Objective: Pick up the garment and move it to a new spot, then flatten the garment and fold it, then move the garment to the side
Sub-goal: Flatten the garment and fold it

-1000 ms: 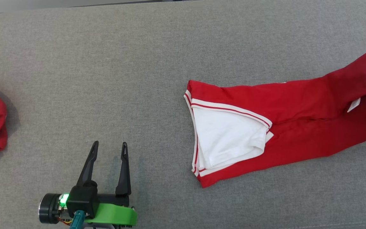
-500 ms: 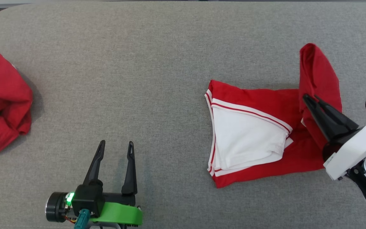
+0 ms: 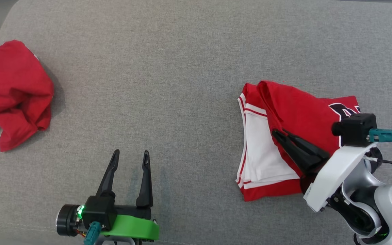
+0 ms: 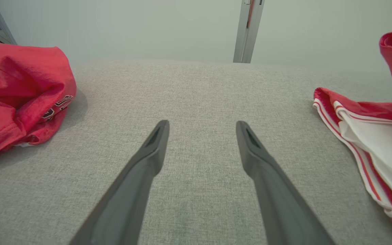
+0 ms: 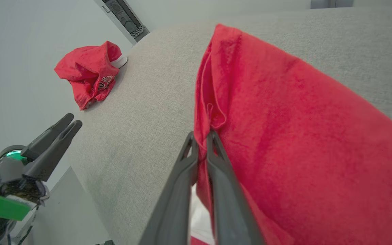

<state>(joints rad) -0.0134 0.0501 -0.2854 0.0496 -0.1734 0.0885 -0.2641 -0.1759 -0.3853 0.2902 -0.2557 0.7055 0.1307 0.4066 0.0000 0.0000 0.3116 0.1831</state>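
The right gripper (image 3: 279, 131) pinches a red flap of the garment (image 3: 294, 105), on the right of the gray surface (image 3: 168, 68), to fold it over, while the left gripper (image 3: 130, 154) sits apart, fingers wide and empty.

left hand (image 3: 131, 152): dark fingers (image 3: 108, 175), green bracket (image 3: 131, 228) | right hand (image 3: 279, 132): white shell (image 3: 332, 173), teal plug (image 3: 381, 135)

Bright, diffuse light. Soft shadow falls right of the crumpled red cloth heap (image 3: 12, 92), head view. Wrist views bowed at edges; focus sharp.
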